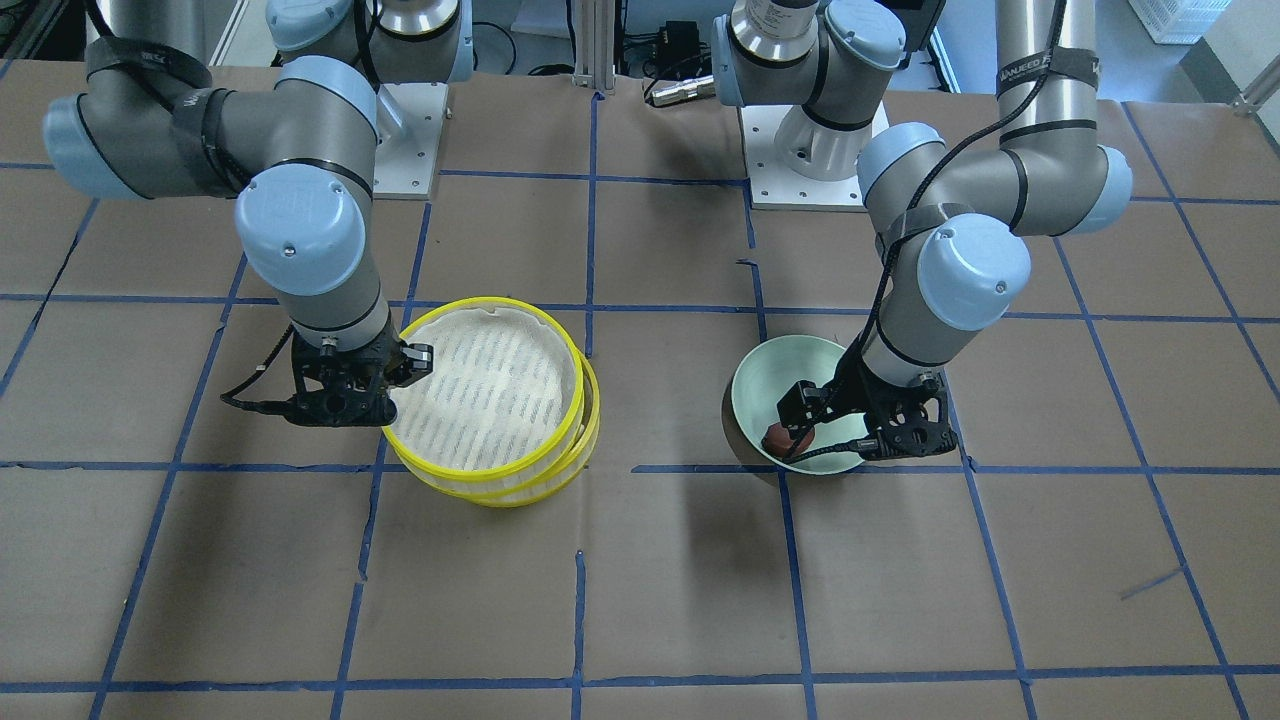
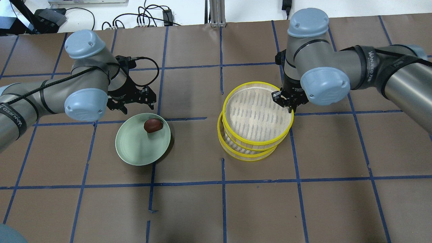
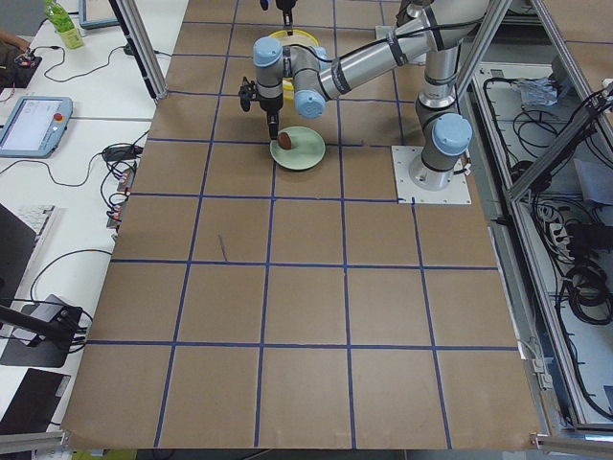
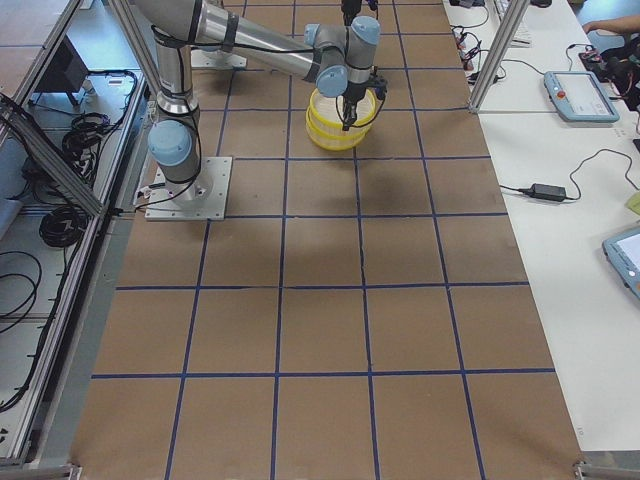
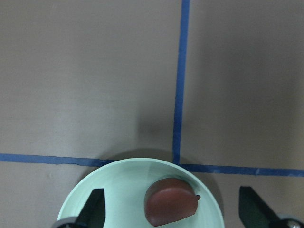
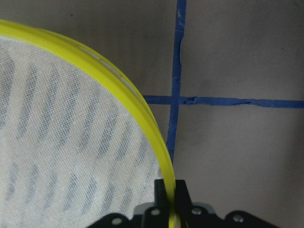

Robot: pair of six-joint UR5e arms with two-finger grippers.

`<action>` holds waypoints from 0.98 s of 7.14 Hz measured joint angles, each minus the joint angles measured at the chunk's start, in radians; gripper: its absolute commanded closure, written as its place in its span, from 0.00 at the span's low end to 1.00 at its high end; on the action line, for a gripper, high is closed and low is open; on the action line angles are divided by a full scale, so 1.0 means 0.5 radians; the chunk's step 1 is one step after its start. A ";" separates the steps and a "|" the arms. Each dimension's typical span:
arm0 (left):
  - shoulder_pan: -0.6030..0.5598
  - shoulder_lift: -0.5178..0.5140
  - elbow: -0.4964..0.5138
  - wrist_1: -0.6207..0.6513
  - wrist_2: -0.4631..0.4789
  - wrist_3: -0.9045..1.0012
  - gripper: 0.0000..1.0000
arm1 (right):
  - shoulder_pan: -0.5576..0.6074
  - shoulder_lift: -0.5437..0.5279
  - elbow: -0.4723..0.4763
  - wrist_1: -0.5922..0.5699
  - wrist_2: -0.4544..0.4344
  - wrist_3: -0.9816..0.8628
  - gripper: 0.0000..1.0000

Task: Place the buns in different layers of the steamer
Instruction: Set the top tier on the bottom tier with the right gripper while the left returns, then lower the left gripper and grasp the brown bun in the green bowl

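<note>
The dark reddish-brown bun (image 2: 153, 125) lies on the pale green plate (image 2: 135, 150). My left gripper (image 2: 133, 101) is open above it, and in the left wrist view its fingers (image 5: 95, 206) stand either side of the bun (image 5: 171, 206) without touching it. My right gripper (image 2: 287, 101) is shut on the yellow rim (image 6: 118, 90) of the upper steamer layer (image 2: 256, 114). That layer sits skewed and offset over the lower layer (image 2: 249, 157). The upper layer's white lining is bare. The white bun is out of view, and the lower layer's inside is hidden.
The brown table has a grid of blue tape lines (image 2: 222, 182). Both arm bases (image 1: 815, 150) stand at the robot's side of the table. Cables and equipment (image 2: 145, 20) lie beyond the table's far edge.
</note>
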 measured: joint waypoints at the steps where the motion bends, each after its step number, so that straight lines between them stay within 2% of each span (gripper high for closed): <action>1: -0.006 -0.017 -0.028 -0.001 -0.016 -0.070 0.00 | 0.029 0.014 0.000 -0.020 0.003 0.033 0.93; 3: -0.019 -0.054 -0.041 0.005 -0.086 -0.133 0.00 | 0.079 0.035 0.004 -0.034 -0.013 0.062 0.93; 6: -0.027 -0.117 -0.045 0.022 -0.134 -0.142 0.03 | 0.107 0.028 0.021 -0.010 -0.129 0.056 0.93; 7: -0.028 -0.128 -0.051 0.023 -0.135 -0.138 0.12 | 0.112 0.023 0.030 -0.004 -0.153 0.054 0.93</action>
